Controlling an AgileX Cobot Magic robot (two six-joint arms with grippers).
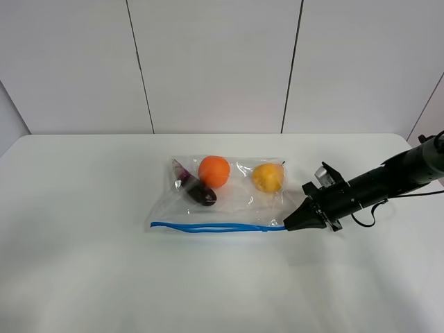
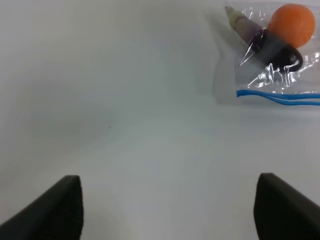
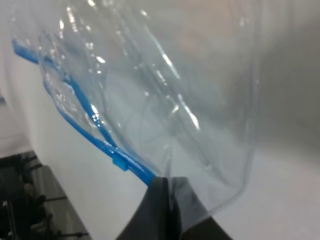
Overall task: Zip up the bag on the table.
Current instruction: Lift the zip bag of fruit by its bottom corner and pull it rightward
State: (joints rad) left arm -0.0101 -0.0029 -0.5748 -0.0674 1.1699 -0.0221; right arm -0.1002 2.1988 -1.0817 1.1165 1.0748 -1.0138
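Observation:
The clear bag [image 1: 236, 198] lies on the white table [image 1: 83, 250], holding an orange [image 1: 214, 171], a yellow pear [image 1: 268, 177] and a dark eggplant [image 1: 198, 189]. Its blue zipper strip [image 1: 215, 227] runs along the near edge, and its two blue lines stand apart over the left and middle part. My right gripper [image 1: 290, 224] is shut on the strip's right end. In the right wrist view its tips [image 3: 167, 187] pinch the bag's corner beside the strip [image 3: 90, 120]. My left gripper [image 2: 170, 200] is open and empty, over bare table left of the bag [image 2: 280, 65].
The table is much wider than the bag, with bare white surface all around it. A white panelled wall [image 1: 208, 62] stands behind the table. The left arm does not show in the exterior high view.

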